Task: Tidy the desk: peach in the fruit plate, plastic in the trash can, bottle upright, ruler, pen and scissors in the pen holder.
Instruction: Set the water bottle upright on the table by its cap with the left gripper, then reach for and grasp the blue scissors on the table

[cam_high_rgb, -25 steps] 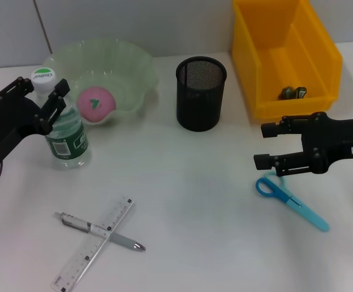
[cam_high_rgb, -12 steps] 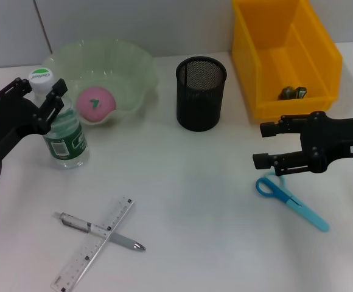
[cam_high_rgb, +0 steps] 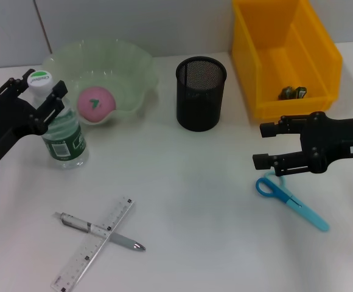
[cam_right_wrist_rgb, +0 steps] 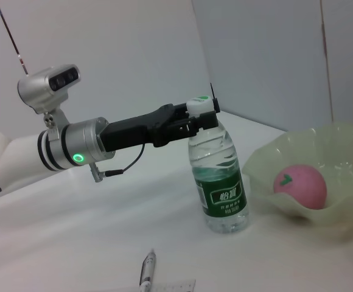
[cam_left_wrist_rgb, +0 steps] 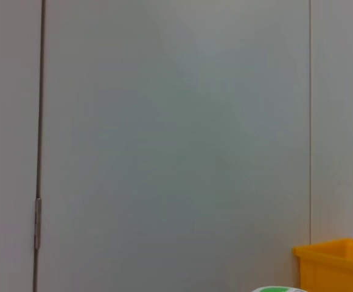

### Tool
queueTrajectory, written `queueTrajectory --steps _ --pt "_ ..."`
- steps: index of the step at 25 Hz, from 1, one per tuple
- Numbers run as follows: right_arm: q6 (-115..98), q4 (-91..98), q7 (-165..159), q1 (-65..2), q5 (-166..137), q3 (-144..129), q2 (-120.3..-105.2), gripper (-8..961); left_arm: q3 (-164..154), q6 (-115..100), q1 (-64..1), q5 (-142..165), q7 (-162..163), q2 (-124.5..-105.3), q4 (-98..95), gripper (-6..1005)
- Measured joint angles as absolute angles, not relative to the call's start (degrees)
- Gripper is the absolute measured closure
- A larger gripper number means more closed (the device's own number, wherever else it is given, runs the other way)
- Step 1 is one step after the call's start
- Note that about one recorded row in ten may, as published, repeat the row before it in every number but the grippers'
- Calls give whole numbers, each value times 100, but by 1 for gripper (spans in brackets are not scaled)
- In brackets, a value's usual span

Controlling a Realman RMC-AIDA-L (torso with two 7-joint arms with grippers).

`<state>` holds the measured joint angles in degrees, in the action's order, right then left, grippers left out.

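The clear bottle with a green label stands upright on the desk, left of centre, also seen as bottle. My left gripper is shut on its neck just under the white-green cap; the left gripper shows clamped there from the side. The pink peach lies in the pale green fruit plate. A clear ruler lies crossed over a grey pen at the front left. My right gripper hangs open just behind the blue scissors.
The black mesh pen holder stands mid-desk. A yellow bin at the back right holds a small dark green scrap. The left wrist view shows mostly the grey wall, with the bin's corner.
My left gripper and the bottle have shifted slightly to the left, and the bottle stands a bit straighter. The right arm has not moved.
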<state>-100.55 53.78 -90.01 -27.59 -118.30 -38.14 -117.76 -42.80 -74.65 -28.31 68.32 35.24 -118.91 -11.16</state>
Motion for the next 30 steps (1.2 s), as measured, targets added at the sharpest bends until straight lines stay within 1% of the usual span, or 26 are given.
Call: queueTrajectory --steps 4,9,15,16,21,23,24,25,26,30 --pt "-10055 5378 -9006 -2761 -11830 -3814 -11776 154 -4280 -7453 -2836 6832 3564 -11889 -1116 504" --pt "-10055 5379 -9009 -2764 -11830 -3815 -11777 154 -4280 -7441 -2841 6832 3604 -11883 -1117 295" --pt "-10054 5379 -9009 -2759 -11830 -3815 -11777 154 -4302 -7594 -2791 6835 3861 -11856 -1179 206" --pt "-10055 5379 -9009 -2749 -11830 -3815 -11777 154 -4334 -7883 -2631 6918 4388 -11816 -1420 191" --pt "-10054 5370 -9009 -2726 -11830 -3814 -11777 154 -4378 -8288 -2096 7174 5434 -11793 -2311 192" --pt "-10054 5370 -9009 -2725 -11830 -3808 -11777 154 -4403 -8491 -1931 7349 5875 -11753 -2624 192" --pt "-10054 5370 -9009 -2724 -11829 -3801 -11777 154 -4416 -8799 -1784 7682 6476 -11677 -2949 192" --pt "-10054 5370 -9009 -2724 -11829 -3801 -11777 154 -4416 -8799 -1784 7682 6476 -11677 -2949 193" --pt "-10054 5370 -9009 -2724 -11829 -3793 -11777 154 -4416 -8991 -1739 7934 6785 -11626 -3097 193" --pt "-10054 5370 -9009 -2724 -11829 -3783 -11777 155 -4416 -9281 -1728 8369 7144 -11583 -3257 193"
